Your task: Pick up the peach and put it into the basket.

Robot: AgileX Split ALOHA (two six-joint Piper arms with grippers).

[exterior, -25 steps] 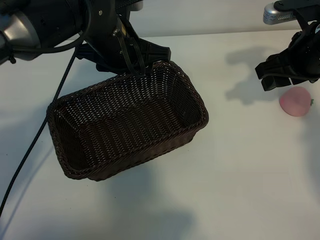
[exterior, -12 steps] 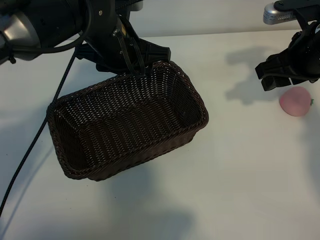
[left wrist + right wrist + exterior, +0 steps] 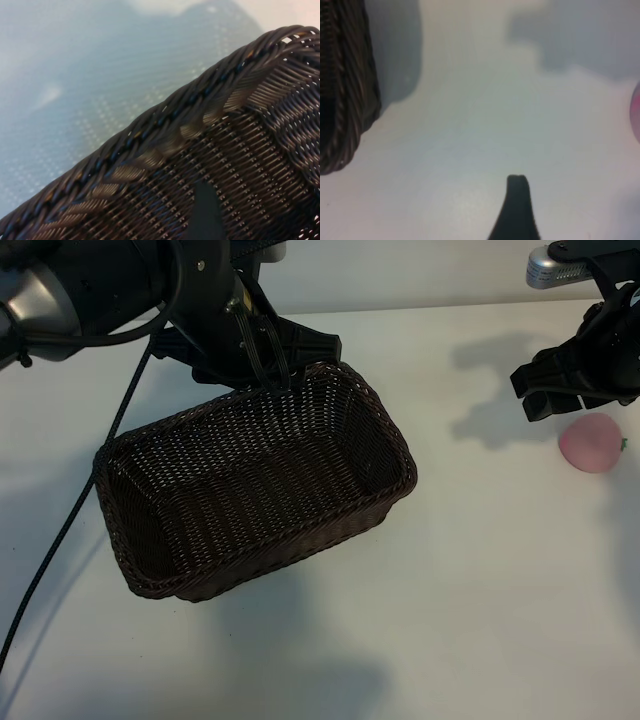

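Pink peach (image 3: 591, 443) half-cropped wrist-side, right hand (image 3: 575, 390) partly out of frame

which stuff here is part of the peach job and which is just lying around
Part of the job:
- peach, on the table beside the right pincer
- basket, nothing in it, left pincer at its far rim
- both pincers open, holding nothing

Not part of the job:
- black cable hanging from the left arm above the white table
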